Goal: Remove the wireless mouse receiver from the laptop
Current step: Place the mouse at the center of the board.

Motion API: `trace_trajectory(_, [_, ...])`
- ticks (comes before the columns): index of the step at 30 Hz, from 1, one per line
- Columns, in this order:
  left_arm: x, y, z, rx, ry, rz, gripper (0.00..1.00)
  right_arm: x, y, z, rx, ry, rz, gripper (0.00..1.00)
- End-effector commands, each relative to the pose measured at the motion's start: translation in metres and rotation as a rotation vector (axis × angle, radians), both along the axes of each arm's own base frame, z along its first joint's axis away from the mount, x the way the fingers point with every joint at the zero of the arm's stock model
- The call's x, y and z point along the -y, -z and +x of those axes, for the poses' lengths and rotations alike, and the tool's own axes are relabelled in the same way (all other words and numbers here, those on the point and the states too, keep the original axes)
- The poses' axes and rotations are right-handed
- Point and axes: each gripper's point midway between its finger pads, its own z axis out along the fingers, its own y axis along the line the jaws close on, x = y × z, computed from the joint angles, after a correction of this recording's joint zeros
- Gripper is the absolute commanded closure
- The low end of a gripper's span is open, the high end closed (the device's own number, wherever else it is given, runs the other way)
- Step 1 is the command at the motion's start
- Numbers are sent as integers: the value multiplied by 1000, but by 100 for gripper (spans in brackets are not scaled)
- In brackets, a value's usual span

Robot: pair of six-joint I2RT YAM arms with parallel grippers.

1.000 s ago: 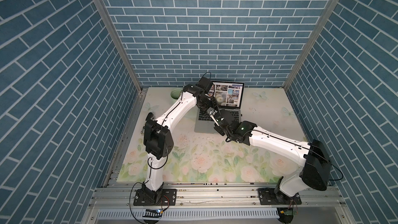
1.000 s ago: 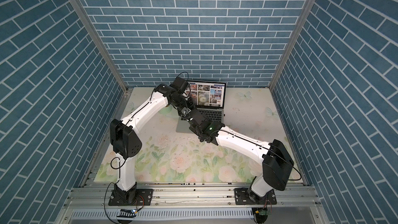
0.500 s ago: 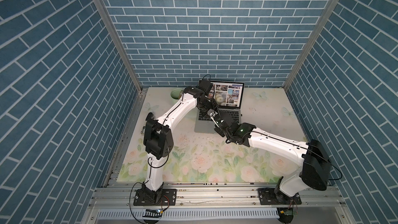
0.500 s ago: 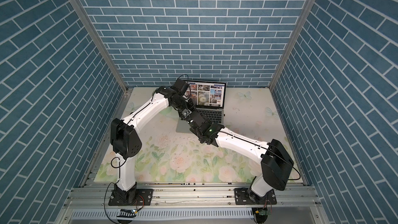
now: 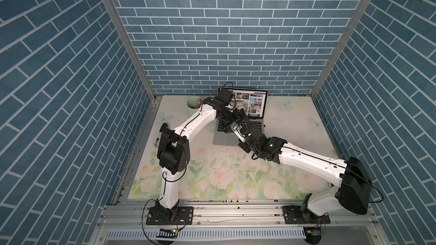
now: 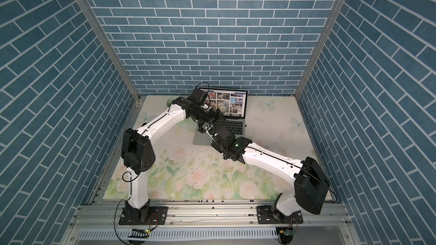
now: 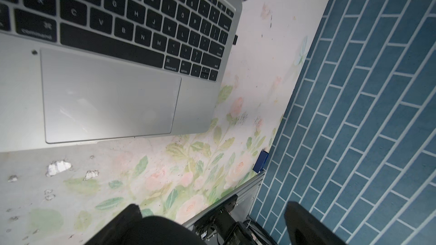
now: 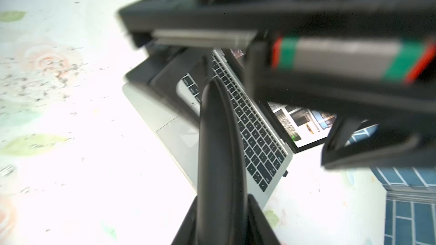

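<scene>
Approach step imo: receiver (image 7: 235, 39) sits plugged in the laptop's (image 7: 113, 95) right edge, untouched. Left claw (image 7: 212, 206) gapes wide, empty, above the laptop; right claw (image 5: 236, 129) too blurry, can't tell. Next: pinch it w/ fine aim & pull straight out to the right

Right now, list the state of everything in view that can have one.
laptop, open, screen lit.
receiver, plugged into the laptop's side edge, not yet pulled.
left gripper, open, empty.
right gripper, above the laptop; open or shut unclear in the blur.
cup, upright.
</scene>
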Motion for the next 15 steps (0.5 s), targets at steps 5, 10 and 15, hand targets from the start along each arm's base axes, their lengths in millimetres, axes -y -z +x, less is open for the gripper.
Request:
trace_trajectory(5, [-29, -38, 53, 302, -28, 94, 0, -3, 38, -77, -389, -171, 65, 100])
trace_trajectory(10, [-54, -17, 40, 303, 73, 268, 0, -11, 56, -126, -661, -281, 103, 100])
trace_trajectory(15, [-112, -2, 34, 312, 47, 585, 1, -13, 77, -155, -911, -309, 150, 100])
